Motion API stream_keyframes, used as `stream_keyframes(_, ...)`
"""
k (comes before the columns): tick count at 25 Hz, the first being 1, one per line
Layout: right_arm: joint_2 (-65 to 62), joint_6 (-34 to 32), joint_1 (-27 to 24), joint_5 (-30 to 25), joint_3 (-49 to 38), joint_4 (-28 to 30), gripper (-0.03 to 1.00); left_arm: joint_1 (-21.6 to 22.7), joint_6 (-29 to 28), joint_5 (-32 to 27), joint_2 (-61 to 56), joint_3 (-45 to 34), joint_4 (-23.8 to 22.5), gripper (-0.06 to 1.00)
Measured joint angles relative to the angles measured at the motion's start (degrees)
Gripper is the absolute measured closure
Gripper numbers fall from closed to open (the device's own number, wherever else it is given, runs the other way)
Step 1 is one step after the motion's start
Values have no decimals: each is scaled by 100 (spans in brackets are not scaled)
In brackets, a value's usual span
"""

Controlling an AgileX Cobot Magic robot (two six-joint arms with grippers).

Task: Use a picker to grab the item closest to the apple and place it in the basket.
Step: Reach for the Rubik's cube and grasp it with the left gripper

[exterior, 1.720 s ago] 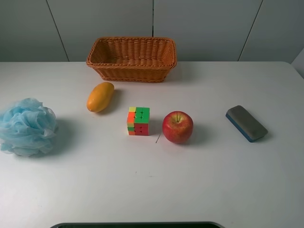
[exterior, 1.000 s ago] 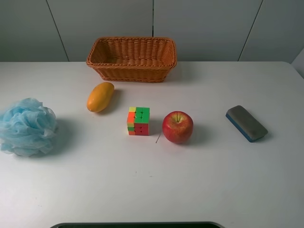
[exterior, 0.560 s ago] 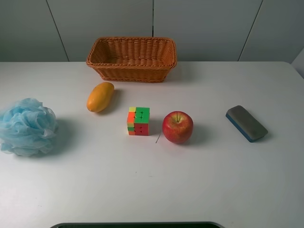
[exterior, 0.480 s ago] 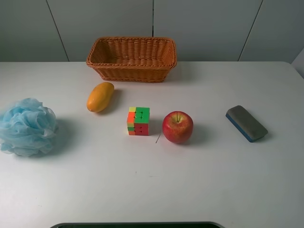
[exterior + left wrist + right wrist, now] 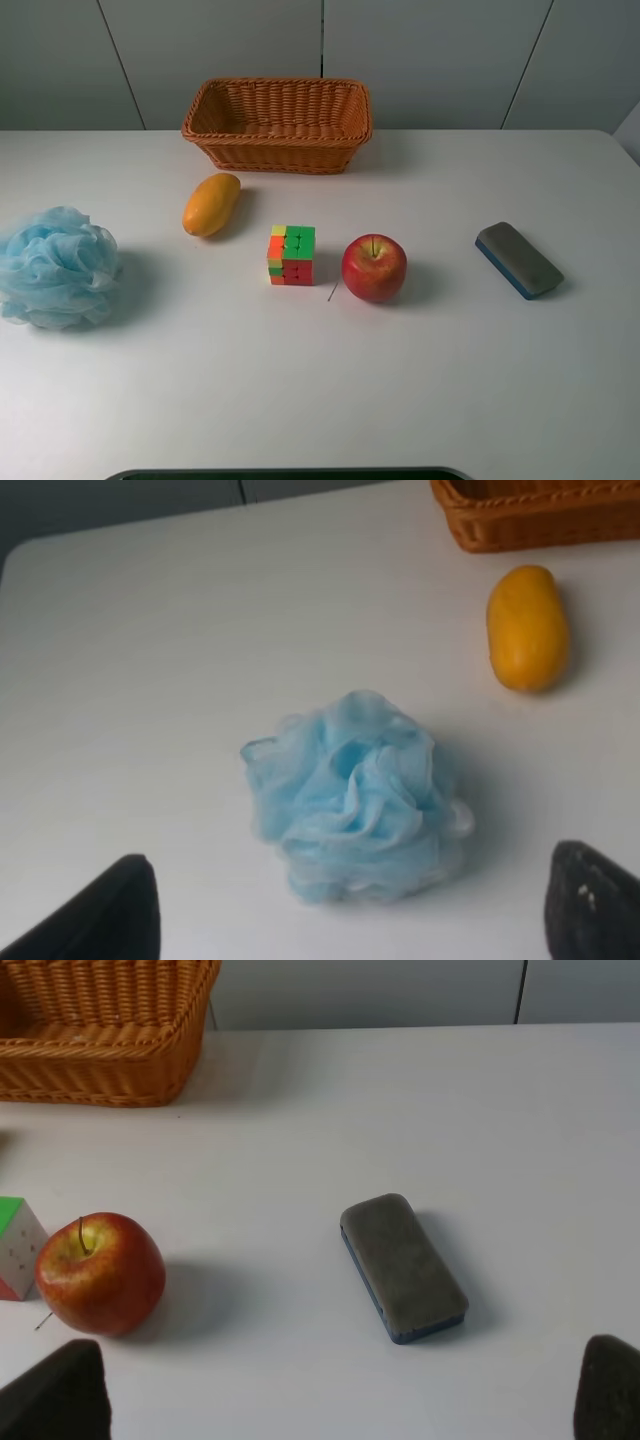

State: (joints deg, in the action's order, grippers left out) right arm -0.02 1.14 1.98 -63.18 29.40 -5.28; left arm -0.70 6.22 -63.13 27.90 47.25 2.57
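White tabletop (image 5: 320, 400): cube (image 5: 291, 255) just left of apple (image 5: 374, 267), basket (image 5: 275, 155) well behind. Left gripper (image 5: 350, 920) & right gripper (image 5: 332, 1395) spread wide, prob. empty, only tips in view. Risk of bumping apple given tight gap, or slipping off slick cube.

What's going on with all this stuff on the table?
Nothing is being handled yet. The puzzle cube, the item nearest the apple, sits untouched on the table, and the basket looks empty. The left gripper and right gripper are both open, holding nothing, away from the cube.
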Motion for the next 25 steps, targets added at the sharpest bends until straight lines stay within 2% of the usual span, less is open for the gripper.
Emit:
stream_keyframes(4, 0, 0, 0, 0, 0, 0, 27, 0, -13, -8, 1509, 588, 97, 21)
stream_keyframes(6, 0, 0, 0, 0, 0, 0, 27, -160, -175, 36, 2147, 837, 137, 21)
stream_keyframes(13, 0, 0, 0, 0, 0, 0, 27, -1405, -1236, 289, 4236, 1796, -466, 21)
stream_keyframes(25, 0, 0, 0, 0, 0, 0, 27, -3235, -2557, 449, 7092, 3426, -517, 21)
